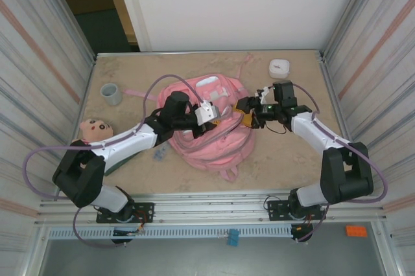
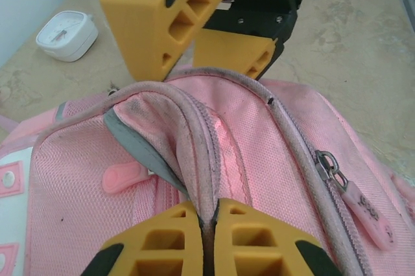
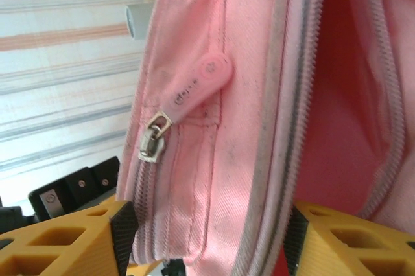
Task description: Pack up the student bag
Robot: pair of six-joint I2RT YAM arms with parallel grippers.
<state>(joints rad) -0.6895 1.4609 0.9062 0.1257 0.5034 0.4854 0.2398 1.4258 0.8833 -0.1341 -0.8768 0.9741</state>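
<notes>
Nearest the arms' bases a doll's head (image 1: 97, 130) lies at the table's (image 1: 292, 159) left side, and just past it the student bag (image 1: 207, 146) lies mid-table. The left gripper (image 2: 207, 224) is pinched tight on a piped fold of the bag's rim, and the right gripper (image 1: 249, 115) faces it, jaws partly apart and straddling the bag's edge beside a pink zipper pull (image 3: 194, 85). Farther back stand a grey cup (image 1: 111, 94) at the left and a small white box (image 1: 279, 68) at the right.
</notes>
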